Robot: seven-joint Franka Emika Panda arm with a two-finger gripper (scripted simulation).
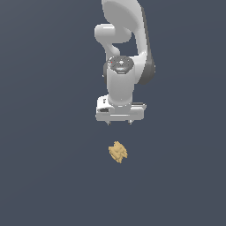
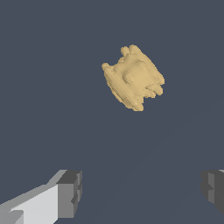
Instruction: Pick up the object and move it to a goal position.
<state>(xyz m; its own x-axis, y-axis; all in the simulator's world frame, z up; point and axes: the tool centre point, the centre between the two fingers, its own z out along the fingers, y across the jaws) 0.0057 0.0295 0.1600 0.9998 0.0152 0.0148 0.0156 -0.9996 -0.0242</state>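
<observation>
Lying alone on dark floor: tan ridged chunk (image 1: 118,152) (image 2: 133,77), untouched. Gripper (image 1: 119,122) (image 2: 142,188) hangs above, apart from chunk, fingers (image 2: 70,192) spread wide, holding nothing. White arm (image 1: 126,48) rises behind, farther back.

Glossy white, rounded arm links (image 1: 126,26) with dark grey joint bands and a round grey cap marked red at upper centre of the exterior view. Boxy white gripper (image 1: 119,122) beneath, tipped with small grey ridged fingertips (image 2: 70,192).
</observation>
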